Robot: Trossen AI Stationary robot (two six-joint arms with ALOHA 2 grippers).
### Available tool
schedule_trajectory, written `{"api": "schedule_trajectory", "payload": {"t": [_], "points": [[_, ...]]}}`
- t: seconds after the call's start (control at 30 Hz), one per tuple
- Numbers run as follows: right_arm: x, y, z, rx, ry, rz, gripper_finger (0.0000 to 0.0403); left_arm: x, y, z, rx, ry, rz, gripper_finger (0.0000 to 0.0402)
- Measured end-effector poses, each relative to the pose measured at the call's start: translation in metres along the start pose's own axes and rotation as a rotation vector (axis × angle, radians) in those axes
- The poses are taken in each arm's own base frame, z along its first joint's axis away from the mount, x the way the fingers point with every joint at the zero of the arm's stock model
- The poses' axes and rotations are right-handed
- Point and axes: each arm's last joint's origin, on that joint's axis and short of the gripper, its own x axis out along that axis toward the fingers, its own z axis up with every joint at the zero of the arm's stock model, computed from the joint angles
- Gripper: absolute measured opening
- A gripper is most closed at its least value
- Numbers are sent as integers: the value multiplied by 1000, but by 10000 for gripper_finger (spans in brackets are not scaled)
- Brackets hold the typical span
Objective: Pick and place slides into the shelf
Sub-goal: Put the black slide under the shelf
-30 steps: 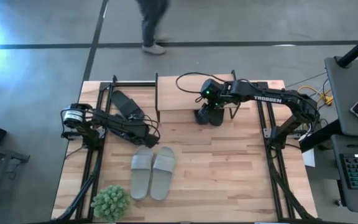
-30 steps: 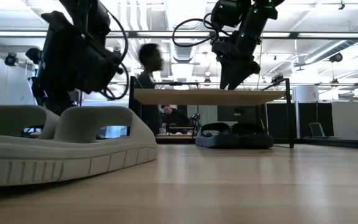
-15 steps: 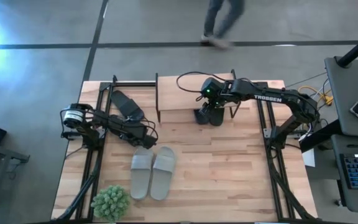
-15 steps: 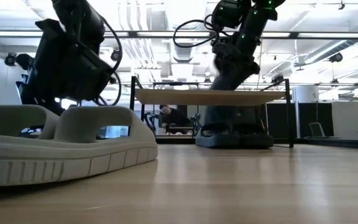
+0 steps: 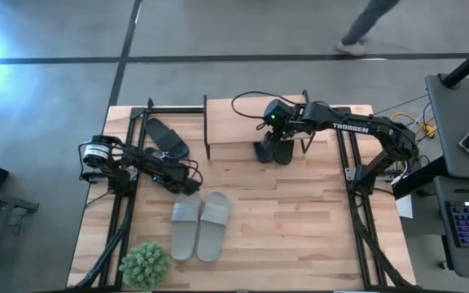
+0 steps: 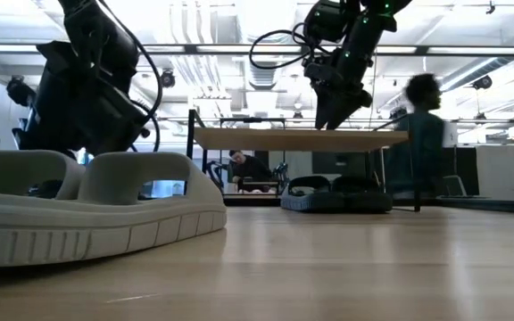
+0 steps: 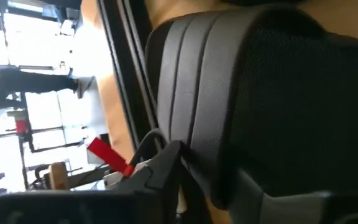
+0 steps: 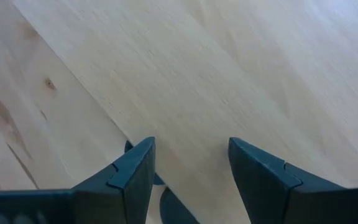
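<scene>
My left gripper hangs low over the table's left half, just beyond the far ends of the pale grey-white slides, which lie soles down side by side. It is shut on a black slide that fills the left wrist view; from above the arm hides it. Another black slide lies flat at the far left. My right gripper stands open just above the shelf's plank, at its near edge. Two dark slides rest on the table under the shelf. My left gripper pinches a curved, ribbed black part of the slide between its two fingers. Whether that part is the strap or the sole's edge cannot be told. The fingers slant down toward the table's left. The arm hides how the slide sits.
A small green plant stands at the near left corner. Black frame rails run along both table sides. A person walks on the floor beyond the far edge. Bare wood lies in the middle and near right.
My left gripper has drawn back toward the table's left edge and sunk a little. My right gripper has kept still over the shelf. The person beyond the far edge has walked from left to right.
</scene>
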Motion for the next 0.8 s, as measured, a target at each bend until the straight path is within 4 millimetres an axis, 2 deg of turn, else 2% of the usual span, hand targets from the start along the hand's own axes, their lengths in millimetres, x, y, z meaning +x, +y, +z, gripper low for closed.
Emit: {"api": "schedule_trajectory", "payload": {"t": [0.2, 0.47, 0.63, 0.8], "points": [[0, 0, 0, -1, 4, 1, 196, -6, -3, 5, -19, -33, -30, 8], [0, 0, -1, 6, 10, 3, 196, -19, -2, 14, 22, -94, -41, 2], [0, 0, -1, 6, 11, 3, 196, -39, 14, 21, 46, -134, 19, 1], [0, 0, -1, 6, 11, 3, 196, -62, 40, 29, -48, -208, -87, 1]]}}
